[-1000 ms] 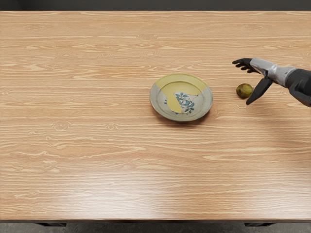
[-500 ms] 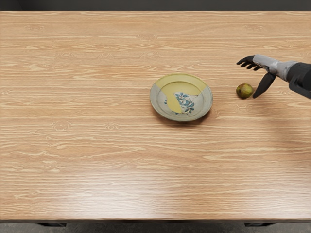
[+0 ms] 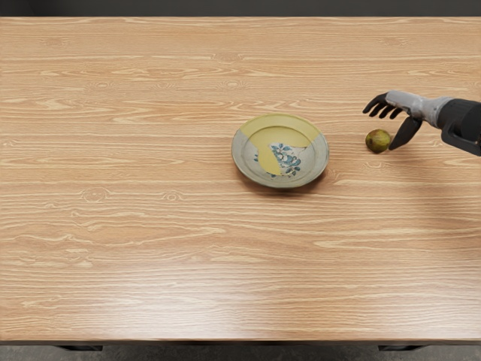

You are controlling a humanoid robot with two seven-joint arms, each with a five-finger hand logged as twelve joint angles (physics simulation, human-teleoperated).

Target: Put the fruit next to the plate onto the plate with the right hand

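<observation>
Wooden table (image 3: 150, 248), lit evenly. Plate (image 3: 242, 144) sits near centre, yellow and grey glaze with a blue sprig, nothing on it. Fruit (image 3: 378, 141), small and olive-green, lies on the bare wood to the plate's right, near it but not touching.

Right hand (image 3: 397, 113) hangs just behind and beside the fruit. Its fingers (image 3: 378, 105) are fanned wide and the thumb points down at the fruit's right flank; contact cannot be confirmed. It holds nothing.

Judgement: the wide spread is a pre-grasp shape, made to straddle a small round object. Grasp not yet made. The fruit may roll if nudged. Left arm out of view.
</observation>
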